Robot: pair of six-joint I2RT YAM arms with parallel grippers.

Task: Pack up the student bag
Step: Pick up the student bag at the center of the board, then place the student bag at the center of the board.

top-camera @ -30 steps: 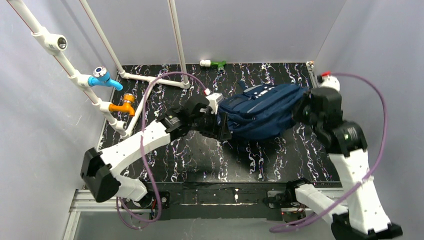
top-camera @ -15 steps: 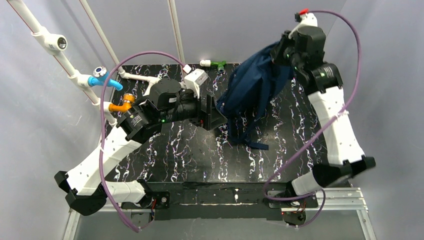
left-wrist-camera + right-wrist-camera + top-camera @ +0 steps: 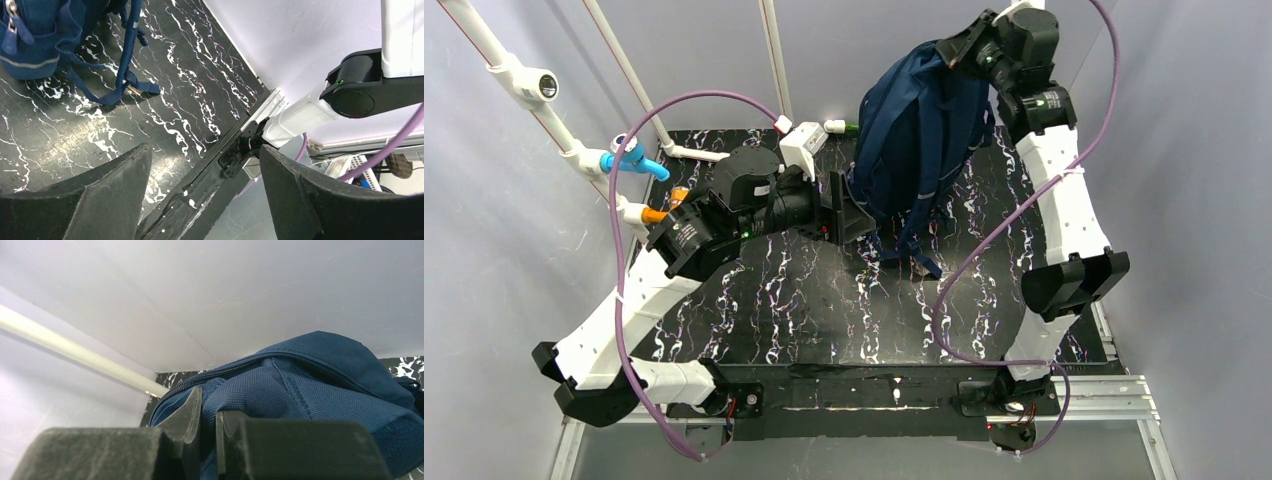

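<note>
Illumination: bright, even, diffuse, from overhead. Shadows under the bag [image 3: 919, 130] are faint. The glossy counter [image 3: 75, 140] carries a soft glare patch in the left wrist view. Claw fingers [image 3: 110, 200] nearest both wrist lenses render soft; bag weave behind them is sharp

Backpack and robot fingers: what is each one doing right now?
student bag: off the table at its top, hanging upright.
right fingers: shut, pinching the bag's top fabric.
left fingers: open, empty, beside the bag.
</note>
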